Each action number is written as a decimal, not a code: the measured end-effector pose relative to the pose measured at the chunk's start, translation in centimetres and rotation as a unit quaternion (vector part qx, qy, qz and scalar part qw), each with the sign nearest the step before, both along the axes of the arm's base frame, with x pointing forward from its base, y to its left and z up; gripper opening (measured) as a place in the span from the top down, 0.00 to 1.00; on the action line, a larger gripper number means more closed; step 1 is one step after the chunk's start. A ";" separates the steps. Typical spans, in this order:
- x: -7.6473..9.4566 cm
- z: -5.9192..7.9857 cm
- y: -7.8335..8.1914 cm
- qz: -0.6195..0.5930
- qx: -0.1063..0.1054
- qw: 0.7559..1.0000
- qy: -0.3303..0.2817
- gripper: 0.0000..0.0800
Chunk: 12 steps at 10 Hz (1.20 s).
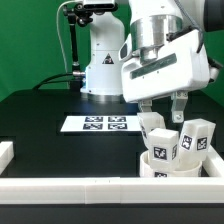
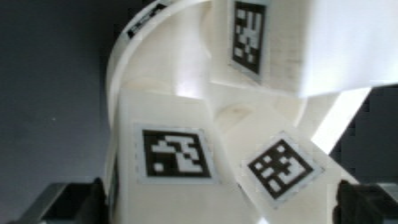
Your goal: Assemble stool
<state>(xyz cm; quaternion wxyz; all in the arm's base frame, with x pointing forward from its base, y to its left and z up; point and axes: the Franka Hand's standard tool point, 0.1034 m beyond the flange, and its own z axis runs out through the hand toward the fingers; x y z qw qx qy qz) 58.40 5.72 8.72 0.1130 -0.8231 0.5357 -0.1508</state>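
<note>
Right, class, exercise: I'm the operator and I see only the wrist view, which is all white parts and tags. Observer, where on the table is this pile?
Observer: The white blocky stool parts sit in a corner of the long white border rails, at the exterior view's right.
Operator: And the tool?
Observer: The tool hangs just above them, open and holding nothing.
Operator: Anything else?
Observer: A thin flat white marker board lies mid-table, apart from the parts.

arm low, wrist pointing down — claw (image 1: 164,104) fingers spread apart
</note>
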 end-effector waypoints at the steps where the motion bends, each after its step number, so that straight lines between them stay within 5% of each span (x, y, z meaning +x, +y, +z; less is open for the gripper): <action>1: 0.2 0.7 -0.1 -0.001 0.004 1.000 -0.003 0.19; 5: 0.2 0.9 -0.1 0.009 0.001 1.000 -0.003 0.19; 8: -0.3 0.5 -0.3 0.197 -0.082 0.977 0.005 0.19; 12: -0.4 0.3 -2.3 0.383 -0.171 0.908 0.002 0.19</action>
